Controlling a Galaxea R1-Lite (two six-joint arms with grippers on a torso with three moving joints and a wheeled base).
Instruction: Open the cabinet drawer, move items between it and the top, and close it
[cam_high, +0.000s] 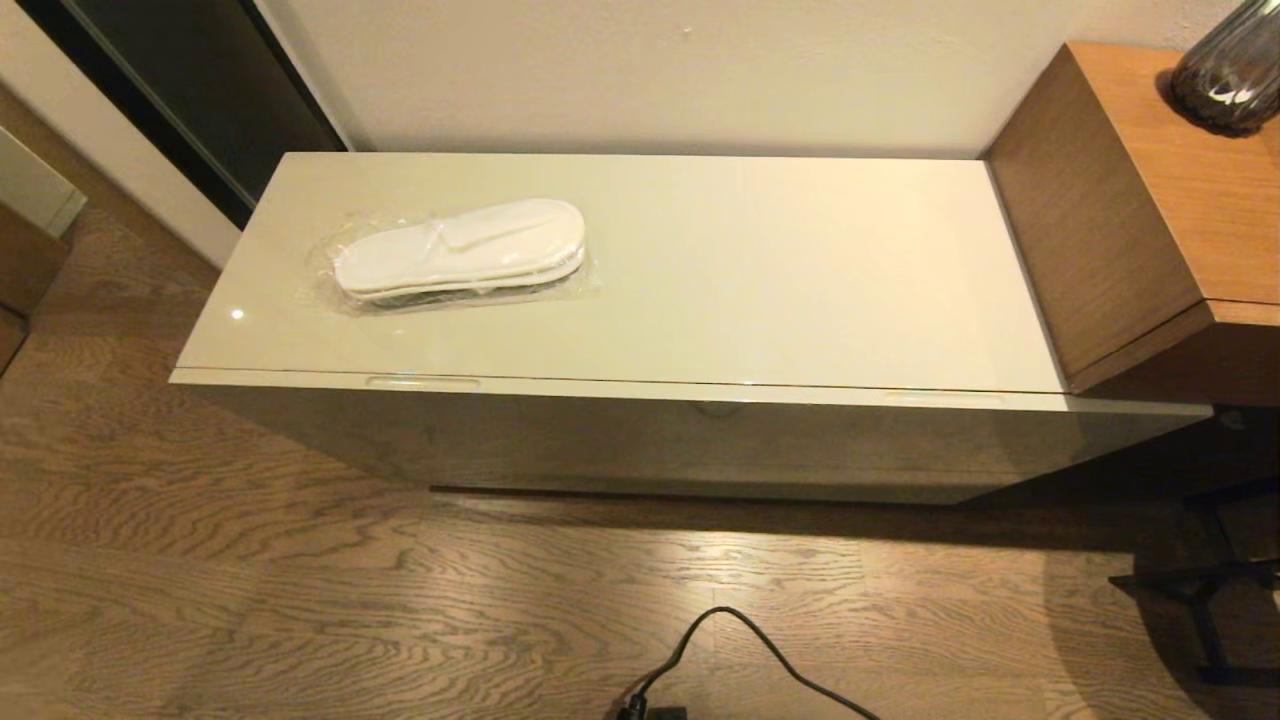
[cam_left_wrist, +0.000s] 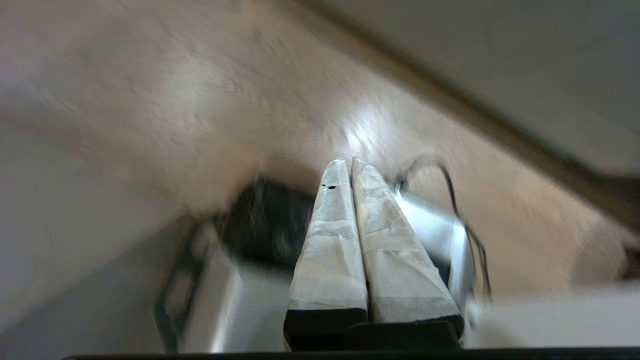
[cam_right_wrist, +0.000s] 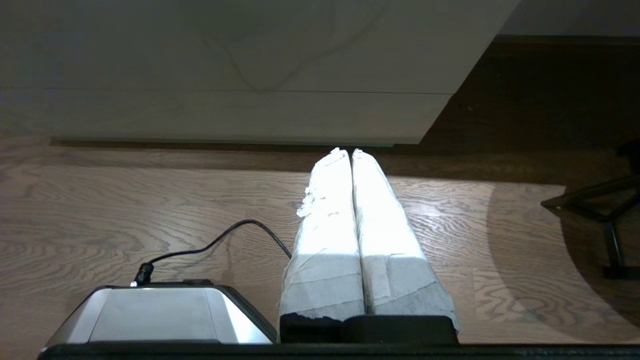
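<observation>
The glossy cream-white top (cam_high: 760, 270) of the low cabinet spans the head view. White slippers (cam_high: 460, 250) in clear plastic wrap lie flat on its left part. The cabinet drawer (cam_high: 700, 440) is closed, with its front flush under the top and two handle slots (cam_high: 423, 381) at its upper edge. The small white packet is out of view. Neither arm shows in the head view. My left gripper (cam_left_wrist: 349, 161) is shut and empty, low over the floor. My right gripper (cam_right_wrist: 345, 151) is shut and empty, pointing at the foot of the cabinet front (cam_right_wrist: 225, 115).
A taller brown wooden desk (cam_high: 1140, 200) abuts the cabinet's right end, with a dark glass vase (cam_high: 1225, 70) on it. A black cable (cam_high: 740, 650) runs over the wooden floor in front. A black stand leg (cam_high: 1215, 590) is at the far right.
</observation>
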